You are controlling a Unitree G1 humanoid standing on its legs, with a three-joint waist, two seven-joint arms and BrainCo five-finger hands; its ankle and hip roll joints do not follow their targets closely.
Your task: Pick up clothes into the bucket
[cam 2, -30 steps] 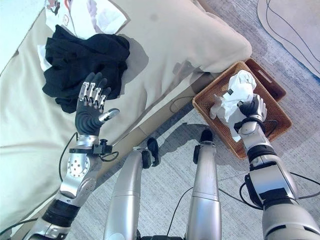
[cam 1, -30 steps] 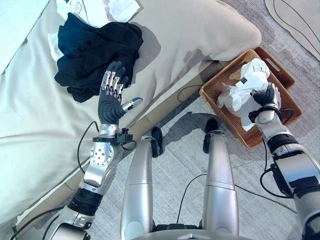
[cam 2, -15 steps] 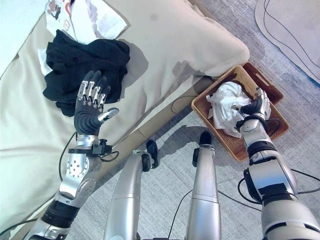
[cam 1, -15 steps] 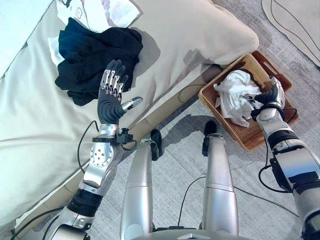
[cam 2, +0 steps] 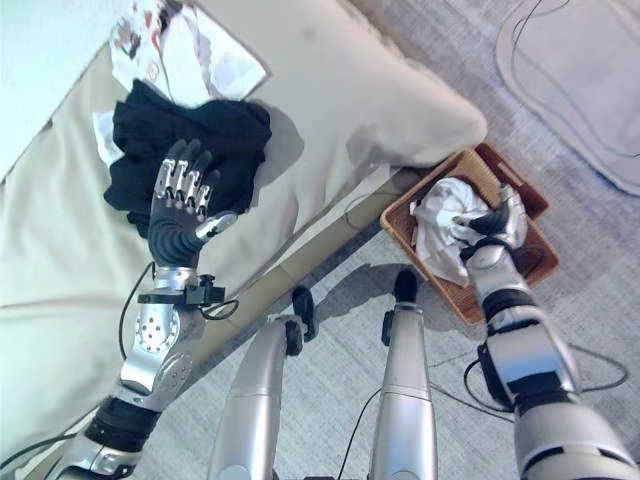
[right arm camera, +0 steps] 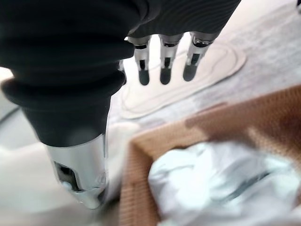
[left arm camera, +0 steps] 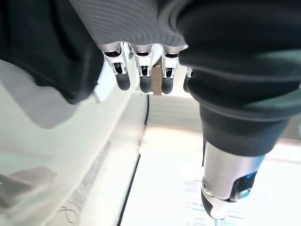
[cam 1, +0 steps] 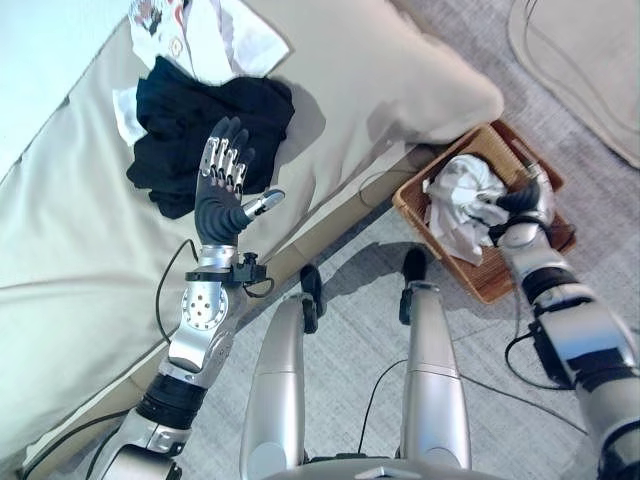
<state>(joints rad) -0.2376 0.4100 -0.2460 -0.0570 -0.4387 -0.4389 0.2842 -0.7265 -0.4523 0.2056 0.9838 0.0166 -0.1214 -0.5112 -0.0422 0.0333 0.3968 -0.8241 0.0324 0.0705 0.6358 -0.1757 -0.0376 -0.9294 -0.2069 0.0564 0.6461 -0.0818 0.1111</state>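
Observation:
A black garment point(cam 1: 205, 125) lies bunched on the beige sofa cushion point(cam 1: 380, 80), with a white printed garment point(cam 1: 200, 35) just beyond it. My left hand point(cam 1: 222, 195) is raised over the cushion at the black garment's near edge, open and holding nothing; its fingers point(left arm camera: 146, 80) are straight. A white garment point(cam 1: 460, 195) lies crumpled in the brown wicker basket point(cam 1: 495, 285) on the floor. My right hand point(cam 1: 525, 205) hovers at the basket's right side beside the white garment, open, its fingers point(right arm camera: 162, 70) straight above the cloth point(right arm camera: 221, 183).
The basket stands on grey carpet right against the sofa's front edge. A pale rug point(cam 1: 585, 70) lies on the floor beyond it. A small white cloth point(cam 1: 122, 102) peeks out to the left of the black garment.
My right hand held the white garment above the basket, then let it go; the garment now lies in the basket. The left hand kept its pose. The camera shifted.

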